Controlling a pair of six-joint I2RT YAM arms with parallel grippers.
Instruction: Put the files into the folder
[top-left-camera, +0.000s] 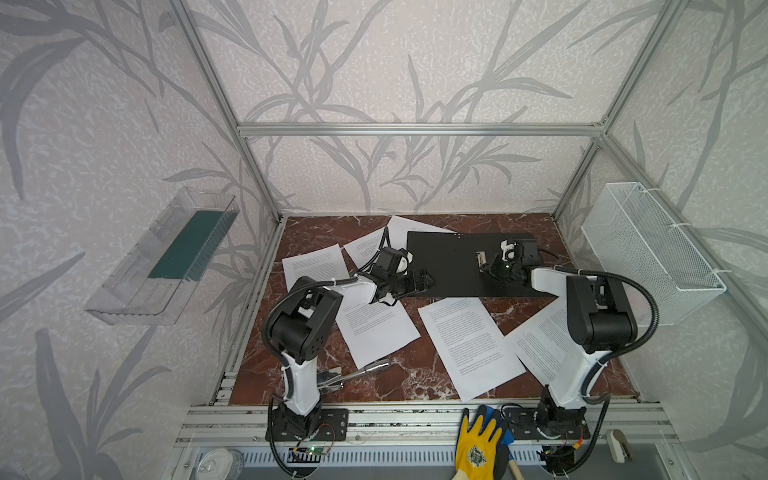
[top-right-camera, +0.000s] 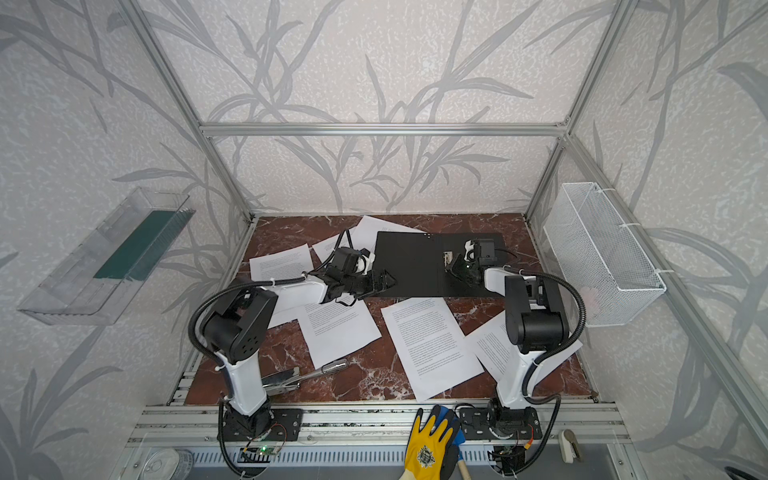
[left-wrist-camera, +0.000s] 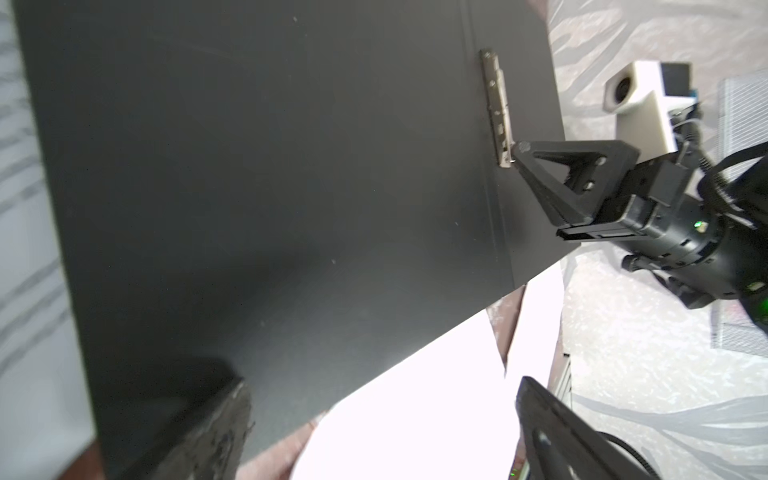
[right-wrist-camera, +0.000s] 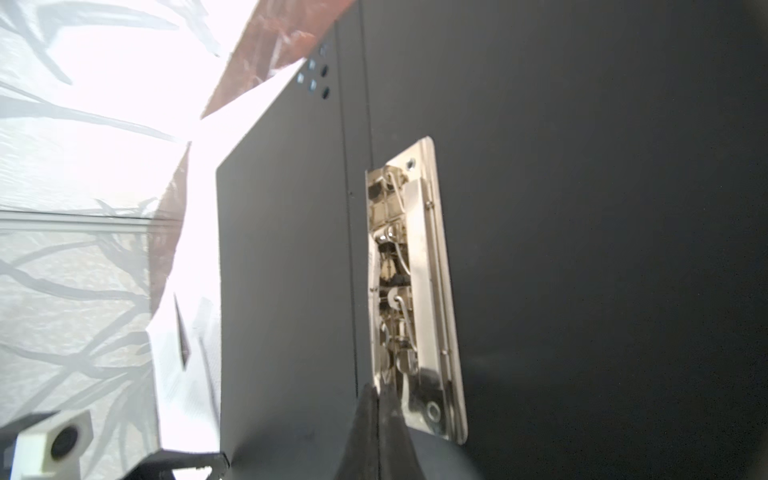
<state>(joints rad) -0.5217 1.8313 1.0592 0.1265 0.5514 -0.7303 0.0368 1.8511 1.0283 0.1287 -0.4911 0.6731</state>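
Note:
The folder lies open at the back of the table, black inside facing up, its metal clip along the spine. My right gripper is shut, and its tips touch the near end of the clip; the left wrist view shows the same contact. My left gripper stands open over the folder's front left corner, nothing between its fingers. The files lie scattered as several white sheets: left, front middle, under the left arm, under the right arm.
A metal hand tool lies near the front left of the marble table. A yellow glove rests on the front rail. A white wire basket hangs on the right wall, a clear tray with a dark green slab on the left.

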